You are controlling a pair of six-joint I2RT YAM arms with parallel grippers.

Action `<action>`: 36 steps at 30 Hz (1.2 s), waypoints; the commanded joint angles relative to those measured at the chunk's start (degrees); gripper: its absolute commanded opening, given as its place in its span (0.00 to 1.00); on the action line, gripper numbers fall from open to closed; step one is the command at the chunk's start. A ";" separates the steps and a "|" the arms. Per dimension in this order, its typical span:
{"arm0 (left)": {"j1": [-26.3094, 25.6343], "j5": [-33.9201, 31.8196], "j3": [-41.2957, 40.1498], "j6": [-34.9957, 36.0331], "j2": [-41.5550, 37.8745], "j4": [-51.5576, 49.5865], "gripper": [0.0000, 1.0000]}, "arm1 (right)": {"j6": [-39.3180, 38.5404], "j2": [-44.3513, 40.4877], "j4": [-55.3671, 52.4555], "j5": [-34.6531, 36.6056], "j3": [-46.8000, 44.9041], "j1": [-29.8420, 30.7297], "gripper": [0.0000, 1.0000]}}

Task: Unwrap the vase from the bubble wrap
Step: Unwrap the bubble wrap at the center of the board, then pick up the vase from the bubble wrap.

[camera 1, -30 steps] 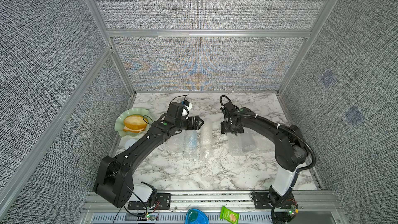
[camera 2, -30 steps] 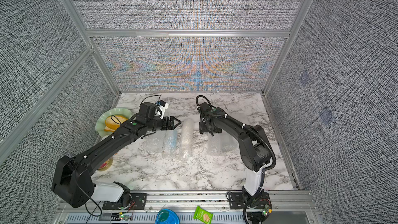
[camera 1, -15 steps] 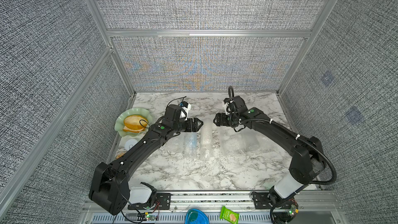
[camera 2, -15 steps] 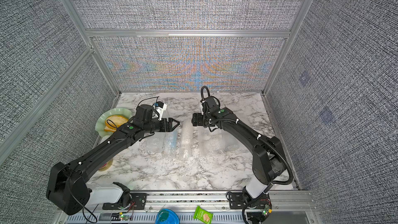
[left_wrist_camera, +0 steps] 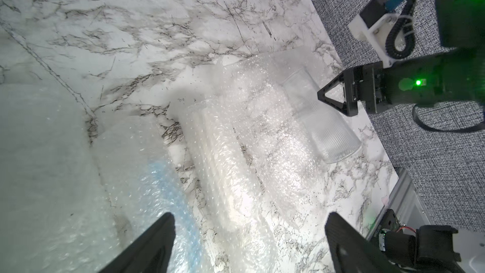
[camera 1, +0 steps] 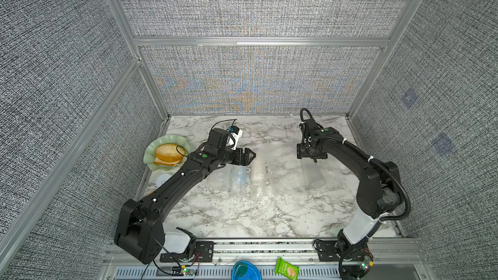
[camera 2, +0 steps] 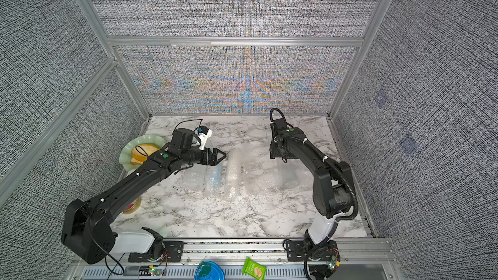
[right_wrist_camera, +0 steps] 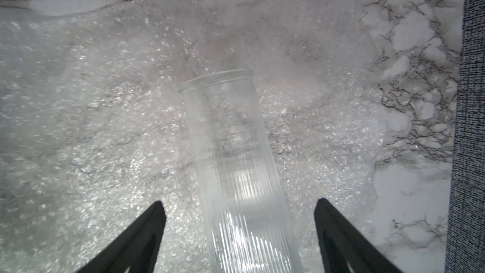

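Marble table [camera 1: 242,219] holds bubble wrap [left_wrist_camera: 236,153] beneath the lying vase [right_wrist_camera: 236,166]; left gripper [left_wrist_camera: 249,215] and right gripper [right_wrist_camera: 239,200] gape wide, empty.

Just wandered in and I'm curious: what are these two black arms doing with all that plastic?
A robot is unwrapping a glass vase. The clear ribbed vase lies on its side, bare, on the bubble wrap spread over the marble table. The right pincer hangs open above the vase; the left pincer is open too, over the crumpled wrap. Neither holds anything.
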 commanded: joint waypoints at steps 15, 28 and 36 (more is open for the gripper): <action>0.14 1.09 5.87 9.80 3.65 -6.14 0.94 | -10.25 17.67 -5.01 -3.65 14.81 -2.05 0.85; 0.14 3.00 2.33 11.09 4.89 -3.40 0.92 | -12.57 24.03 -7.23 -5.47 20.83 -4.03 0.72; 0.24 2.50 2.21 11.64 3.86 -3.37 0.92 | -12.65 25.36 -7.83 -7.07 21.53 -3.98 0.70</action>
